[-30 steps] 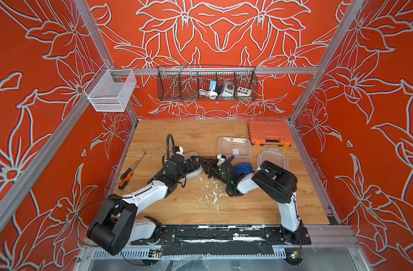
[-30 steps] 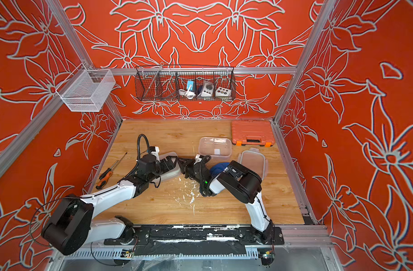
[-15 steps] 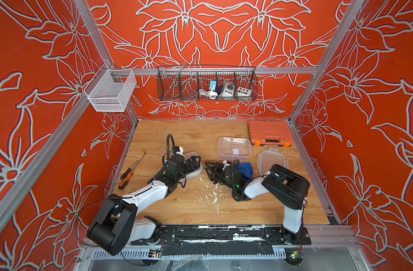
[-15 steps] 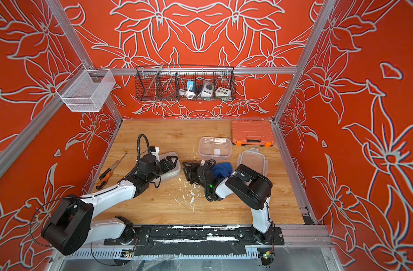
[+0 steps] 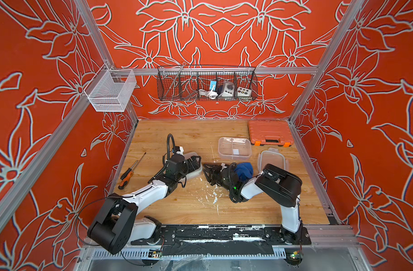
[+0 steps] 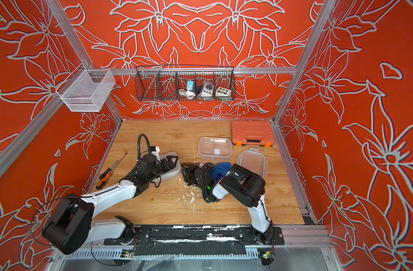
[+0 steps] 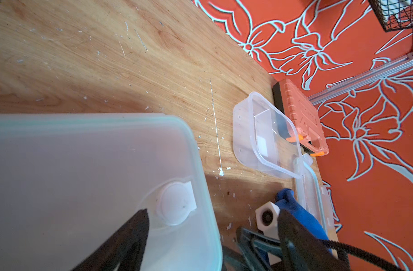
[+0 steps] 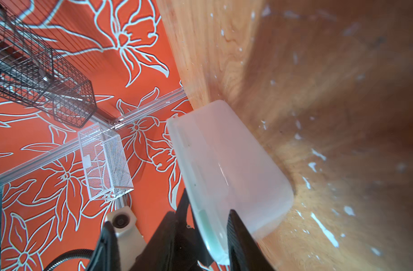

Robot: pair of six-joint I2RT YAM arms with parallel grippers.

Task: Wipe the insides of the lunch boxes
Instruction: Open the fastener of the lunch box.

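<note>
Straddling the frosted lunch box (image 7: 83, 164) wall, left pincer (image 7: 211, 213) gapes wide; right pincer (image 5: 205, 172) sits half-open, empty.

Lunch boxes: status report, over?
Left gripper open, straddling frosted lunch box rim. Right gripper open, empty, facing it. Blue cloth behind right gripper, not gripped.

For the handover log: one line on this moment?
left gripper: open, over frosted box | right gripper: open, beside it | blue cloth: unheld
</note>
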